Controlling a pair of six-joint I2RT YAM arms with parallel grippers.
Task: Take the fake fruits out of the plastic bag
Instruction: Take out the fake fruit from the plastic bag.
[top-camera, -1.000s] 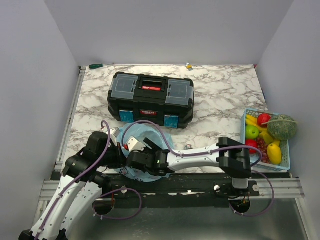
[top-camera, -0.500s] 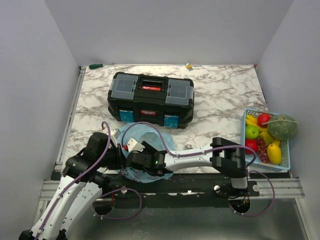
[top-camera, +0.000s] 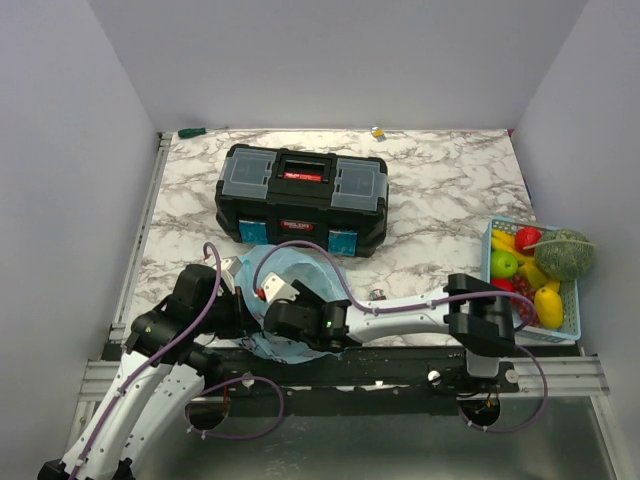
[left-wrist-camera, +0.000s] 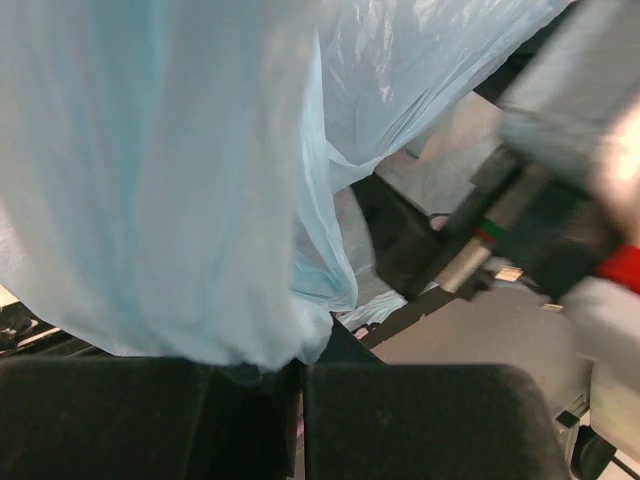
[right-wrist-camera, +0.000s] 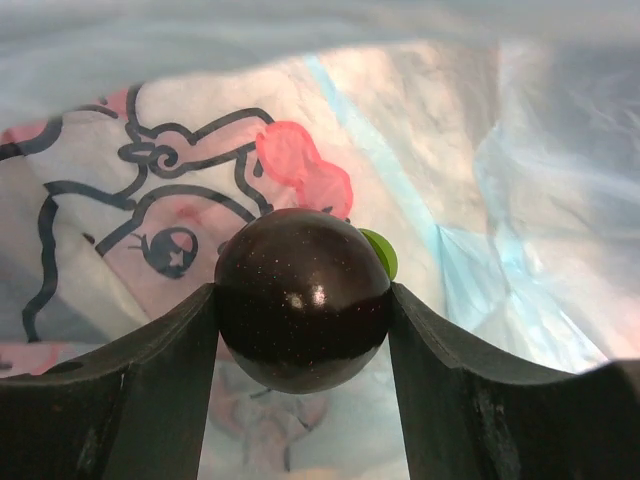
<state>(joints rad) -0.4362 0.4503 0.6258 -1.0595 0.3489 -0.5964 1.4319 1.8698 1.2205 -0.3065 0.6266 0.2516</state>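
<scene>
We are in the extraction step: the left gripper (left-wrist-camera: 300, 385) is shut on the plastic bag (left-wrist-camera: 150, 170) at the near edge of the table (top-camera: 450, 190), the right gripper (right-wrist-camera: 302, 292) inside it grips a dark round fruit (right-wrist-camera: 300, 315), and next we should lift it out through the mouth.

The plastic bag (right-wrist-camera: 520, 170) is showing as thin, crinkly, see-through film with a soft sheen. The dark round fruit (right-wrist-camera: 303, 300) is gleaming, smooth and glossy, while the fingers (right-wrist-camera: 140, 400) of the right pincer (right-wrist-camera: 303, 290) are looking matt black. The desk (top-camera: 450, 190) is showing a smooth marbled finish, and the toolbox (top-camera: 302, 200) is looking like hard black plastic.
</scene>
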